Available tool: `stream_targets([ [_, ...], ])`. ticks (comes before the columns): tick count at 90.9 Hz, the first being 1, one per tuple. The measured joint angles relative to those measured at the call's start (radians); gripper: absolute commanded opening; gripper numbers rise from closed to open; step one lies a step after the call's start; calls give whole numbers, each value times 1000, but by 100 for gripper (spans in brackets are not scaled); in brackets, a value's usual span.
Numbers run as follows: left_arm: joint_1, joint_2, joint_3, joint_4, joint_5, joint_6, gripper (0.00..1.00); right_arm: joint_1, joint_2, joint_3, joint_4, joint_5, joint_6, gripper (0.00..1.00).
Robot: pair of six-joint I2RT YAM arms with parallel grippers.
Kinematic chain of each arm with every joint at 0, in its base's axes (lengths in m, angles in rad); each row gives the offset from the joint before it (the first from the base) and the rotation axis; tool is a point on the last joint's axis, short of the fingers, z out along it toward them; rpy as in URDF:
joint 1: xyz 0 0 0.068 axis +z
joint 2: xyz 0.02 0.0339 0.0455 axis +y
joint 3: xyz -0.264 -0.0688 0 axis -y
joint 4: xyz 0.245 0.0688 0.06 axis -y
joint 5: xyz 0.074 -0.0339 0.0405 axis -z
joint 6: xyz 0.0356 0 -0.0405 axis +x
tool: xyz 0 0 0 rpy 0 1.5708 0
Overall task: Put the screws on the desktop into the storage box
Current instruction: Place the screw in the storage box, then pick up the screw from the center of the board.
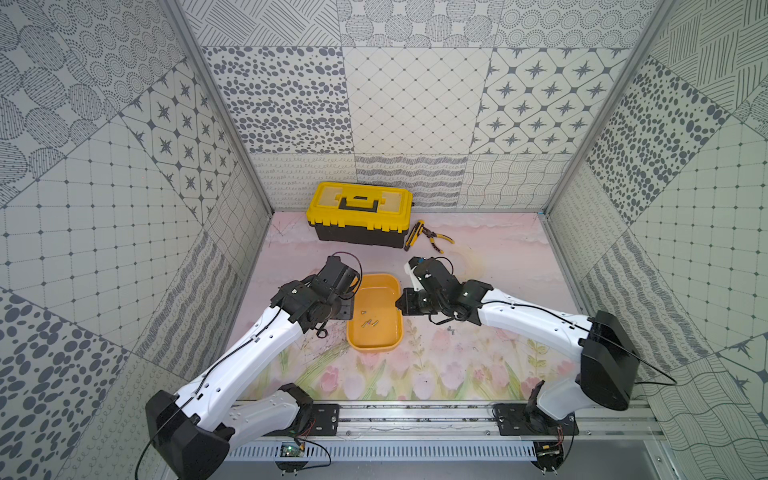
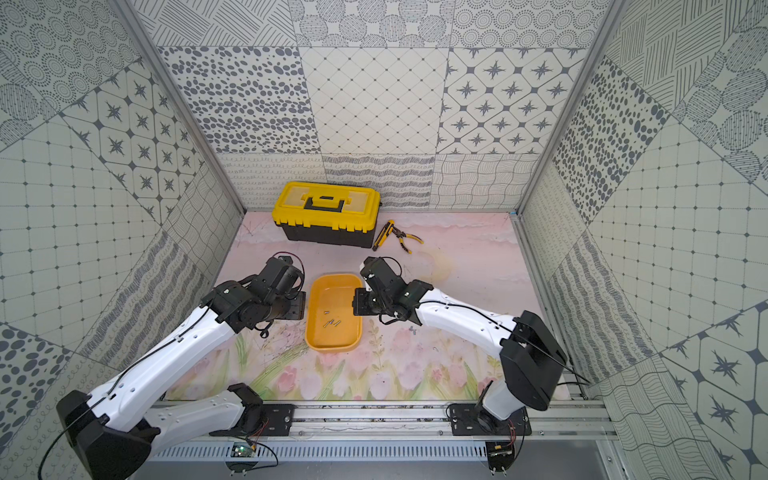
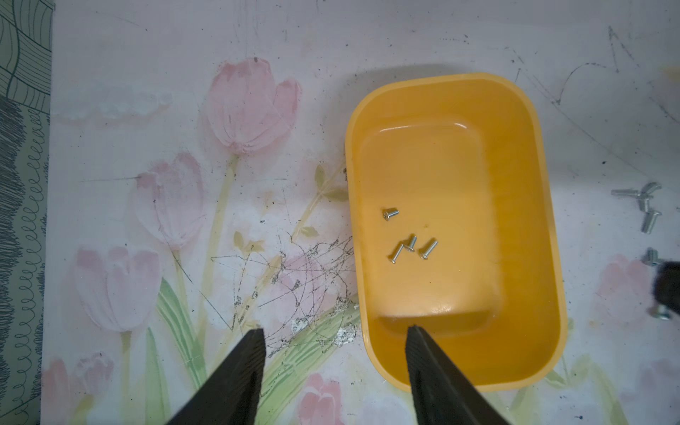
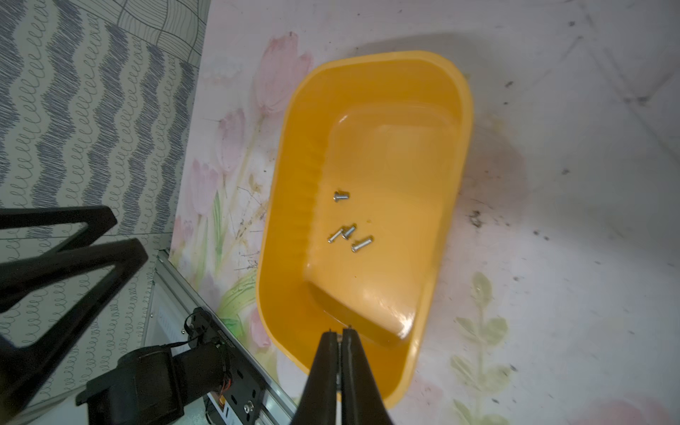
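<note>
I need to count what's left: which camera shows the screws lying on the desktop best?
The left wrist view: the loose screws lie sharp and separate on the desktop beside the storage box, though at its edge. Both top views show them only as a tiny grey cluster. The right wrist view shows none.

left arm (image 1: 249, 345): reaches forward and inward, wrist pitched down | left gripper (image 3: 335, 330): fingers spread well apart | right arm (image 1: 532, 320): reaches forward and inward, wrist bent down | right gripper (image 4: 340, 331): fingers pressed together, tips pointing down
</note>
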Motion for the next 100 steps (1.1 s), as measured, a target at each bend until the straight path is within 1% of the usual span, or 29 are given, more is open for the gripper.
stream_targets([
  [8,0,-6,-3,1,-5,-4,68,24,115,58,42,-19,18,0],
  [13,1,-9,-5,4,-7,-6,68,34,174,87,49,-26,21,14],
  [18,2,-11,-7,8,-9,-6,68,39,213,105,50,-29,23,35],
  [20,2,-13,-8,11,-9,-7,68,40,222,108,48,-29,16,41],
  [25,3,-17,-13,19,-8,-6,66,38,226,109,47,-30,5,50],
  [28,3,-20,-16,25,-2,-6,65,33,220,109,46,-27,-5,54],
  [38,3,-30,-26,45,35,2,65,-6,152,75,64,-15,-46,57],
  [45,3,-38,-35,68,86,15,65,-67,33,-9,73,4,-69,58],
  [52,3,-34,-36,90,146,31,64,-159,-125,-121,79,45,-92,59],
  [61,-41,19,1,104,211,51,63,-314,-330,-286,84,89,-114,60],
  [70,-138,132,91,110,254,82,60,-500,-508,-462,72,116,-127,61],
  [77,-212,243,175,110,279,113,59,-596,-588,-561,48,121,-144,60],
  [83,-266,363,264,108,302,143,55,-637,-614,-624,32,130,-166,59],
  [89,-299,476,348,103,321,174,54,-652,-615,-669,23,144,-184,58],
  [100,-335,676,505,90,352,238,55,-675,-614,-701,-12,148,-204,58],
])
